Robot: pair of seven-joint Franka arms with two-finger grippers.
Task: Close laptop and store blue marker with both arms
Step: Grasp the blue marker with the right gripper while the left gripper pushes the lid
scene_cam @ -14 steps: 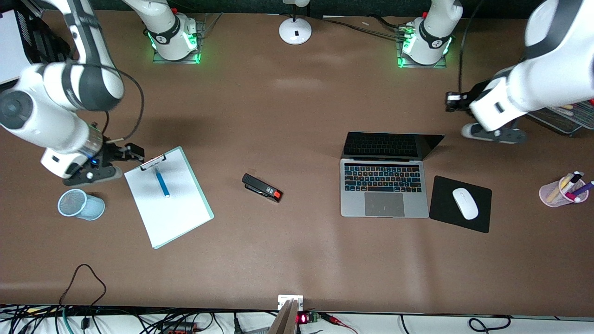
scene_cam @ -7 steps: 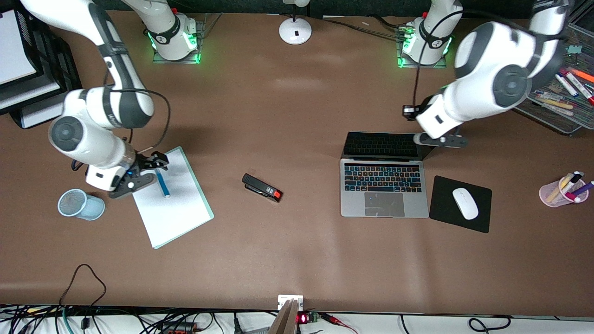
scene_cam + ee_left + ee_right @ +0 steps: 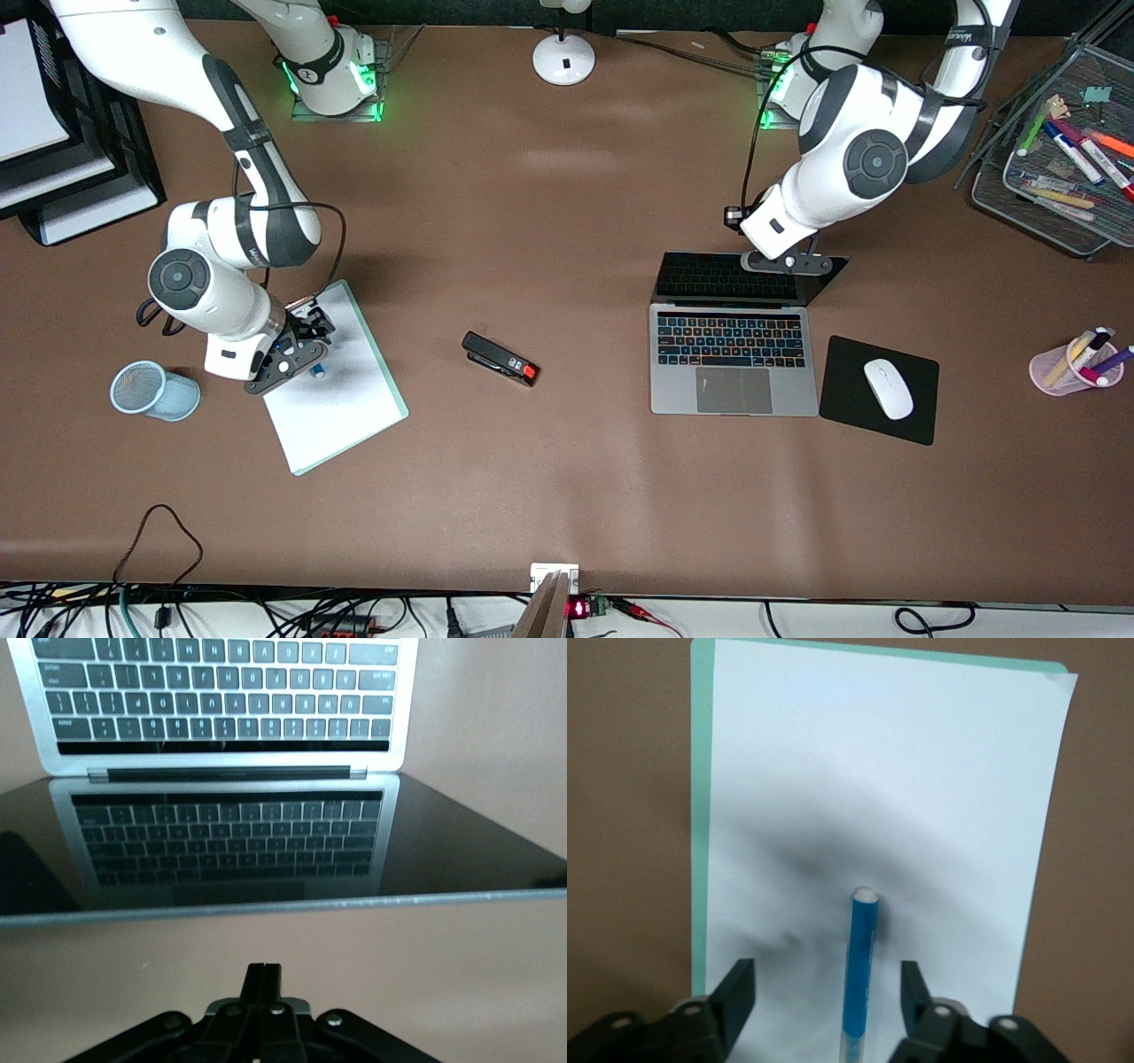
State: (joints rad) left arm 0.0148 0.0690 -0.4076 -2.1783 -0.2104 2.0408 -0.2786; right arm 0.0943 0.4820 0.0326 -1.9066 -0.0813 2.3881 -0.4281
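Note:
The laptop (image 3: 733,372) stands open on the table, its dark screen (image 3: 744,276) leaning back toward the arms' bases. My left gripper (image 3: 791,262) is over the screen's top edge with its fingers shut on nothing; the left wrist view shows them (image 3: 263,973) pressed together above the lid edge and the keyboard (image 3: 221,691). The blue marker (image 3: 860,970) lies on the white paper of a green clipboard (image 3: 345,408). My right gripper (image 3: 299,348) is low over the marker and open, one finger on each side, apart from it (image 3: 826,979). In the front view only the marker's tip (image 3: 317,372) shows.
A black stapler (image 3: 500,359) lies mid-table. A black mouse pad (image 3: 850,416) with a white mouse (image 3: 888,388) lies beside the laptop. A blue mesh cup (image 3: 155,390) lies beside the clipboard. A pink pen cup (image 3: 1067,368) and a wire tray (image 3: 1054,204) stand at the left arm's end.
My right gripper has moved from beside the clipboard to over the marker. My left gripper has swung in from the table's end to the laptop screen's top edge.

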